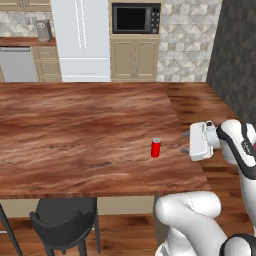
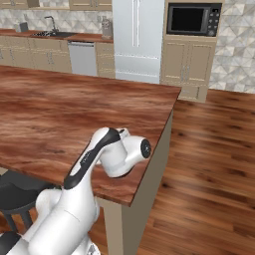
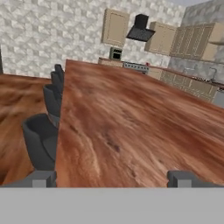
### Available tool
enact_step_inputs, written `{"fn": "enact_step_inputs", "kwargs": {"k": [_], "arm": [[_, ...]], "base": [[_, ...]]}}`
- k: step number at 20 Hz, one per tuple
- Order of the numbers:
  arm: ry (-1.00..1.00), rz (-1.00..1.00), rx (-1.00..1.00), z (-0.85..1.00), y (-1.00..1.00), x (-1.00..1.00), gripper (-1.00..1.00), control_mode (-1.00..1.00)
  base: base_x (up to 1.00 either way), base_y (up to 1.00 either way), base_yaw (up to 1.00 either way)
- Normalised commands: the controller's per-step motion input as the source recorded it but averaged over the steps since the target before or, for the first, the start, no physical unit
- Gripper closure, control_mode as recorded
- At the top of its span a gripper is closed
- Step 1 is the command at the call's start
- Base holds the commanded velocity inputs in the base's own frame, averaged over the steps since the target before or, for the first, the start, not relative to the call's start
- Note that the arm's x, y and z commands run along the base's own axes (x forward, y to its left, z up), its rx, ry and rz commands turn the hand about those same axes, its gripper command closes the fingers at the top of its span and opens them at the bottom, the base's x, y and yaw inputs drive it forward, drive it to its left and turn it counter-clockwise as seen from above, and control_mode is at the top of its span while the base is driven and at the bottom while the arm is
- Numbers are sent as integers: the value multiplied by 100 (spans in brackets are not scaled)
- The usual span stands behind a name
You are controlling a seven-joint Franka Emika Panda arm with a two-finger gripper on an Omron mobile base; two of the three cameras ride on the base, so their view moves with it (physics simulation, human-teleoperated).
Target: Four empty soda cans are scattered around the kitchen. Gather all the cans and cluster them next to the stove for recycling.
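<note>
Reaching for the red soda can (image 1: 156, 147) is our step in hand. Nearest us, our gripper (image 1: 185, 142) hangs at the island worktop's (image 1: 75, 130) right edge, jaws fully apart, holding nothing. Just beyond, the can stands upright near the front right corner. We judge: lower, centre it between the fingers, then close.

No legible text, label or number anywhere.
</note>
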Motion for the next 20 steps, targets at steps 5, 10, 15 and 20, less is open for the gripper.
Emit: {"fn": "enact_step_inputs", "kwargs": {"k": [5, 10, 15, 20], "arm": [[-5, 0, 0, -9, 0, 16, -100, -100], [-4, 0, 0, -16, 0, 14, -100, -100], [-2, 0, 0, -18, 0, 22, -100, -100], [-1, 0, 0, -17, 1, 30, -100, -100]], "base": [[0, 0, 0], [0, 0, 0], [0, 0, 0], [0, 0, 0]]}}
